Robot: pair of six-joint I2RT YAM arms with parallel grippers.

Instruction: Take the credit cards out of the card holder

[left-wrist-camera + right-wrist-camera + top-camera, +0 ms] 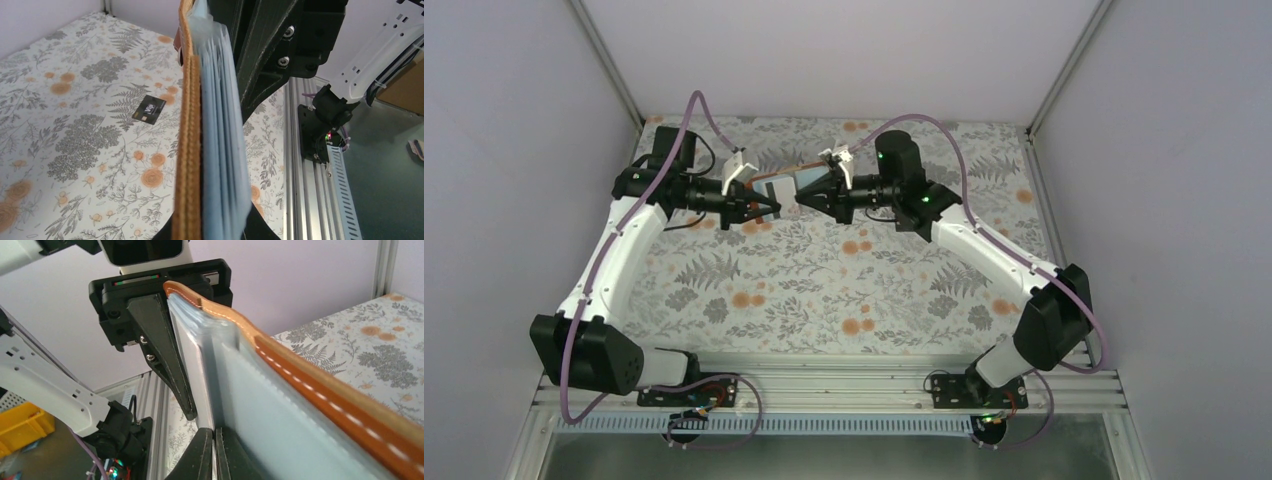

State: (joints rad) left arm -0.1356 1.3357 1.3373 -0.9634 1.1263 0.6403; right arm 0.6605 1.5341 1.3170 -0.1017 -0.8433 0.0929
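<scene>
Between the left gripper [771, 209], clamped on one end, and the right gripper [801, 202], pinched shut on a thin pale inner layer, hangs the card holder [789, 180], above the worktop [824, 290]. Its cards, likely stiff and slick, want an exposed edge.

Floral-patterned table [824, 290], black card [149, 109] with white marks lying flat on it

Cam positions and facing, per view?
Top external: above, behind the bases, looking down on the table; both arms, left gripper and right gripper both at the card holder.
Left wrist: looks along the holder toward the right gripper; own fingertips at bottom.
Right wrist: looks along it toward the left gripper; own fingers at bottom.
Shared: both wrist views show the holder, from opposite ends.
</scene>
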